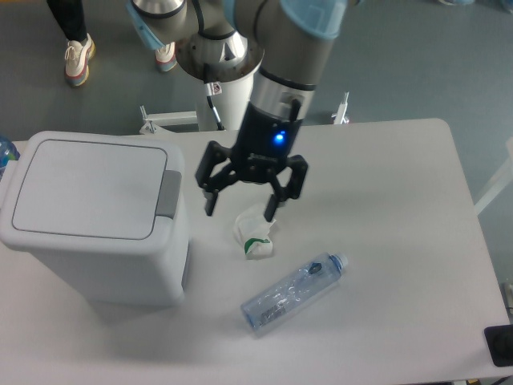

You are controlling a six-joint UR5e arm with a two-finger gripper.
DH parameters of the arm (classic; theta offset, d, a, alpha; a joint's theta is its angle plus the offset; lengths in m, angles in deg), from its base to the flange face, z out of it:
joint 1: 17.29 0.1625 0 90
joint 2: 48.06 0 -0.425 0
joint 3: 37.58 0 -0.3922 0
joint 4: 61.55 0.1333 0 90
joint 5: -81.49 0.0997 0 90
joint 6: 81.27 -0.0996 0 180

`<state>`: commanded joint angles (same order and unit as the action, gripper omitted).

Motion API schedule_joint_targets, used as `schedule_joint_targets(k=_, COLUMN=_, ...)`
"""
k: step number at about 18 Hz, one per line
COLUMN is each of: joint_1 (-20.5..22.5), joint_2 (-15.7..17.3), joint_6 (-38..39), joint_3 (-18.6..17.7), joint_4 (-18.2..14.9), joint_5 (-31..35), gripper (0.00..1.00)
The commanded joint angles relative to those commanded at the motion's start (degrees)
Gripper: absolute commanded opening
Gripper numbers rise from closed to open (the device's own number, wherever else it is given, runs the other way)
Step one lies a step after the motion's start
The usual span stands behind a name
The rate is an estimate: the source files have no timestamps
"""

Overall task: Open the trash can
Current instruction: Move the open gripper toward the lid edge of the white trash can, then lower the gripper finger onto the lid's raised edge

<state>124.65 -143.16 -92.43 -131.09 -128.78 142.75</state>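
Note:
The trash can [92, 216] is a large light-grey boxy bin at the left of the table. Its flat lid [88, 186] lies shut, with a darker grey push tab [169, 193] on its right edge. My gripper [240, 210] hangs open and empty just to the right of the tab, fingers pointing down, above the table. Its left fingertip [209, 207] is a short way from the bin's right side and does not touch it.
A crumpled white paper cup [255, 236] lies under the gripper's right finger. A clear plastic bottle [293, 292] lies on its side in front of it. A person's feet [78, 60] stand on the floor beyond the table.

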Motion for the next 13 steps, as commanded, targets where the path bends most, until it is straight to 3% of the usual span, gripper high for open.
schedule_joint_targets(k=13, joint_1=-1.85, joint_2=1.41, joint_6=2.38, joint_3=-0.61, joint_4=0.43, joint_5=0.0, gripper=1.0)
